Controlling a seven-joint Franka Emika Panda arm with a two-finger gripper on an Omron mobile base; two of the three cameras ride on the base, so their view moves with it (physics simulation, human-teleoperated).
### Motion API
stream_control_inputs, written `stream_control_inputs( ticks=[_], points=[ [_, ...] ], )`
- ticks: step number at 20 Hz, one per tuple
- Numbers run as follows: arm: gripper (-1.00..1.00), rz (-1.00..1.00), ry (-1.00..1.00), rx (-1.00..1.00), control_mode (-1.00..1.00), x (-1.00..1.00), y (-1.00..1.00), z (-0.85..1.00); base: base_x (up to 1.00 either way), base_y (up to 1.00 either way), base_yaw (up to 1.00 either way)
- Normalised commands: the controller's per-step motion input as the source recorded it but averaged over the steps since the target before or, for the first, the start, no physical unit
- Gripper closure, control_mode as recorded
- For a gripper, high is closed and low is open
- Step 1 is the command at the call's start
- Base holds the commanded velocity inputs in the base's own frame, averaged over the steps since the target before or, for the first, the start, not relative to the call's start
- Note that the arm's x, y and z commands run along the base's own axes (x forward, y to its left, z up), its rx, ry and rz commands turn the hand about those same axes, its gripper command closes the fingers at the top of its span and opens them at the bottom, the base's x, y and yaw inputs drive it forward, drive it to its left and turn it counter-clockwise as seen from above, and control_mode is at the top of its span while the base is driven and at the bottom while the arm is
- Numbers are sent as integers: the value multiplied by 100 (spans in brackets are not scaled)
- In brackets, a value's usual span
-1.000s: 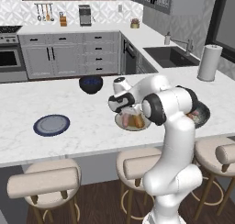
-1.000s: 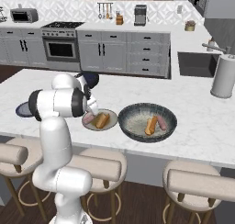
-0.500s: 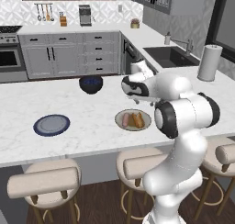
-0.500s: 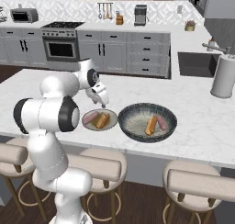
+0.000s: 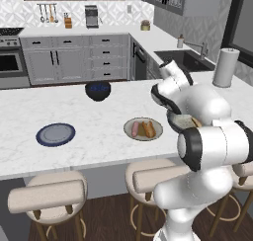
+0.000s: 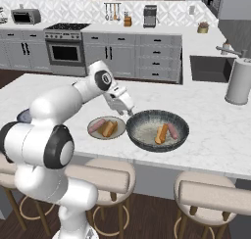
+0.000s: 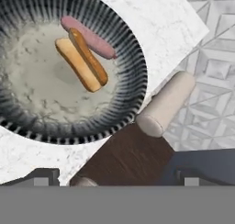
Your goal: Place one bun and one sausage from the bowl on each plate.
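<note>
The bowl [image 6: 147, 116] stands right of centre on the island and holds one bun [image 6: 161, 134] and one sausage [image 6: 173, 131]. In the hand view the bowl [image 7: 131, 58] lies below, its bun [image 7: 80, 62] beside its sausage [image 7: 89, 37]. My gripper [image 6: 129, 110] hovers open over the bowl's near-left rim, nothing between its fingertips [image 7: 43, 177]. The beige plate [image 6: 117, 121] just left of the bowl carries a sausage [image 6: 96, 125] and a bun [image 6: 109, 129]. The blue-rimmed plate [image 5: 55, 134] sits bare far to the left. The arm partly hides the bowl [image 5: 183, 121] in the left base view.
A small dark bowl [image 5: 98, 91] stands at the island's far side. A paper towel roll [image 6: 238, 81] is at the right by the sink [image 6: 211, 66]. Stools [image 7: 165, 103] line the near edge of the island.
The gripper has lifted off the beige plate and swung right to the bowl's rim. Its jaws have spread a little wider. A bun and a sausage stay on the beige plate.
</note>
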Motion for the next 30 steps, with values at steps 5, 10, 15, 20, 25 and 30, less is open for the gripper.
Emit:
stream_control_inputs(
  ticks=[5, 10, 15, 20, 25, 30],
  points=[
    [-100, 6, 26, -30, -100, -6, -100, -45, 0, 0, 0],
    [-100, 16, 36, 6, -100, 53, -99, -23, 0, 0, 0],
    [-100, 9, 25, 39, -100, 94, -57, -17, 0, 0, 0],
    [-100, 4, 2, 22, -100, 67, 33, -37, 0, 0, 0],
    [-100, 11, 4, 8, -100, 20, 51, -78, 0, 0, 0],
    [-100, 7, -7, -5, -100, -18, 1, -54, 0, 0, 0]
  ],
)
